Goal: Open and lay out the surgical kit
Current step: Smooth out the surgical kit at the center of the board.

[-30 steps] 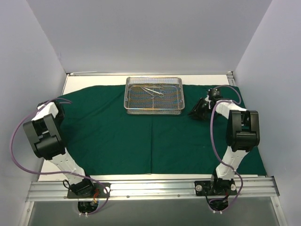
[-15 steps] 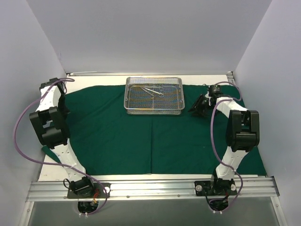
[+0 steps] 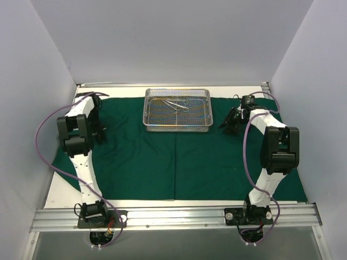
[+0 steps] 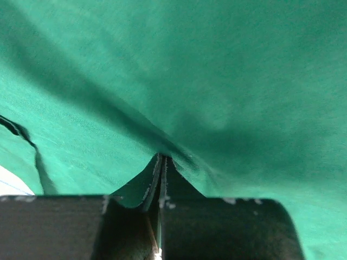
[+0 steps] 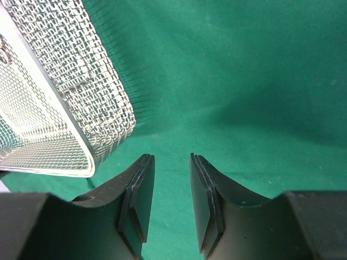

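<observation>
Left gripper (image 4: 162,162): the jaws are shut flat together and pinch a fold of the green drape (image 4: 244,81). The cloth tents up in a ridge that runs straight into your fingertips. Ahead of them it spreads away slack with soft creases. Just off that hand's left, a sliver of the white table (image 4: 11,187) shows past the drape's edge.

Right gripper (image 5: 171,158): the jaws are partly open with nothing between them, and the pads (image 5: 135,208) are bare. It's low over the drape; I can't tell if it touches. The cloth under and ahead of it lies flat.

The wire-mesh tray (image 5: 70,108) is just to the left of your right gripper. Its rounded corner is close to the left finger but clear of it. From your left gripper it's well off to the right, across the drape.

The tray sits on the drape toward the far edge. The instruments (image 3: 176,103) lie inside it, overlapping, on the mesh floor.
</observation>
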`<state>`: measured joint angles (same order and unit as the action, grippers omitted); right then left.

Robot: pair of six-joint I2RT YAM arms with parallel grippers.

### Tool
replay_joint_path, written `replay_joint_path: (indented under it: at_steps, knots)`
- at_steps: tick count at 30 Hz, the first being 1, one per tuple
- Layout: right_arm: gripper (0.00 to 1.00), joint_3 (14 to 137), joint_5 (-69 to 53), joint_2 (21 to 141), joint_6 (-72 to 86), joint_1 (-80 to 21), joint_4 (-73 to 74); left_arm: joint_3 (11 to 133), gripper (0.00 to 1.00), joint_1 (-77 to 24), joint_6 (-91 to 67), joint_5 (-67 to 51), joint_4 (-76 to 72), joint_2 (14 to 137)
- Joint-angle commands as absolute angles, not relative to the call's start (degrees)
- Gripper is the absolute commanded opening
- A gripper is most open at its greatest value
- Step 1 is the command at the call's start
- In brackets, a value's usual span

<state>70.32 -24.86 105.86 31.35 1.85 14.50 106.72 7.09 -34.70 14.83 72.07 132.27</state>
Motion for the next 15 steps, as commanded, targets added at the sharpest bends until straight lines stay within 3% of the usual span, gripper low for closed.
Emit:
replay_joint_path:
  at_steps: [1, 15]
  knots:
    - [0.33, 71.6, -23.4, 105.0, 30.1, 2.4, 17.6, 112.0, 0.02, 5.3, -38.3, 6.5, 68.6, 138.3]
    - [0.33, 71.2, -22.8, 105.1, 29.7, 3.3, 17.7, 139.4, 0.02, -4.2, -37.5, -13.5, 69.9, 150.6]
